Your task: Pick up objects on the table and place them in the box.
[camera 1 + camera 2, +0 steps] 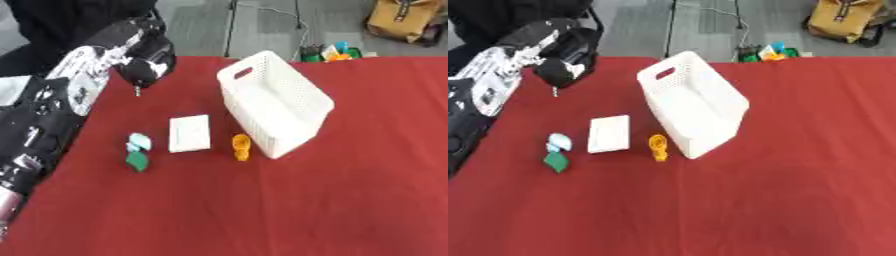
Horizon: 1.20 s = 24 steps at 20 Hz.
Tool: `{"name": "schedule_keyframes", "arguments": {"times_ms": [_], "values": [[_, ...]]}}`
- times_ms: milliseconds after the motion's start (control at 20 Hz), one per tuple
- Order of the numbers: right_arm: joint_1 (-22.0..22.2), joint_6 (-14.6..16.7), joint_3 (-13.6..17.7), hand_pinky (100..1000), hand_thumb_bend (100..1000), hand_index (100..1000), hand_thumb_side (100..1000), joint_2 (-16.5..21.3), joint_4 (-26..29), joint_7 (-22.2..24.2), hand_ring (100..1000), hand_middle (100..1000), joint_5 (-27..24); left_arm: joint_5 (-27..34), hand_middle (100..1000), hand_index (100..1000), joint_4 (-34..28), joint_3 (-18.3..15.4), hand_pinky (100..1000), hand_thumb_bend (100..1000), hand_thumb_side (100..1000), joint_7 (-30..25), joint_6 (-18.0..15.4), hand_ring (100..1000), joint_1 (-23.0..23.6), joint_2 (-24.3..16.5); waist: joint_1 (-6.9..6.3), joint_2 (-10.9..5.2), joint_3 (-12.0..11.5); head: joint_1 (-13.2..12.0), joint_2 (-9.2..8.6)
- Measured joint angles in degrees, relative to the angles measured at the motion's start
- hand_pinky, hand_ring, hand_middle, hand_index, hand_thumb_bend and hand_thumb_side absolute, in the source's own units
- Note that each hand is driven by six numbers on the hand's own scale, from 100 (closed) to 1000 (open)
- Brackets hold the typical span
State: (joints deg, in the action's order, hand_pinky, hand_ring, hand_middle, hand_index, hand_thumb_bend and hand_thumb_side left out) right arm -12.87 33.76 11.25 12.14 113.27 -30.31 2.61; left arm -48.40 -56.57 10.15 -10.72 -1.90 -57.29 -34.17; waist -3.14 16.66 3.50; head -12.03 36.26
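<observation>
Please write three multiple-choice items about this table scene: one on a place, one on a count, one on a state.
1. Where does the small orange object lie?
A. inside the basket
B. on the red cloth by the basket's near corner
C. on the flat white box

2. How many loose things lie on the red tablecloth left of the white perforated plastic basket?
A. one
B. three
C. five

3. The basket is:
A. upright
B. upside down
C. stacked

Key: 1 B, it lies beside the corner; 2 B, orange object, flat white box, green and pale blue object; 3 A, opening up.
</observation>
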Motion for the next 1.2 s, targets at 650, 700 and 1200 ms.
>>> {"name": "schedule_keyframes", "arguments": {"times_ms": [650,700,1200], "values": [[0.4,-0.6,-0.4,607,100,571,881,0.3,0.0,0.5,566,513,-1.0,0.5,389,508,-1.5,1.6,100,100,234,-3.0,-0.7,342,-6.1,2.8,-1.01,-1.42,0.8,-0.4,1.05],[0.4,-0.6,-0.4,607,100,571,881,0.3,0.0,0.6,566,513,-1.1,0.4,389,508,-1.5,1.7,100,100,234,-3.2,-0.8,342,-6.4,3.1,-1.05,-1.43,0.9,-0.4,1.06],[0.3,-1.0,-1.1,607,100,570,880,0.4,0.0,1.2,566,513,-1.8,-2.0,385,506,0.9,2.4,100,100,246,-3.5,-1.4,339,-10.1,8.3,-1.69,-1.55,2.9,-1.9,1.39]]}}
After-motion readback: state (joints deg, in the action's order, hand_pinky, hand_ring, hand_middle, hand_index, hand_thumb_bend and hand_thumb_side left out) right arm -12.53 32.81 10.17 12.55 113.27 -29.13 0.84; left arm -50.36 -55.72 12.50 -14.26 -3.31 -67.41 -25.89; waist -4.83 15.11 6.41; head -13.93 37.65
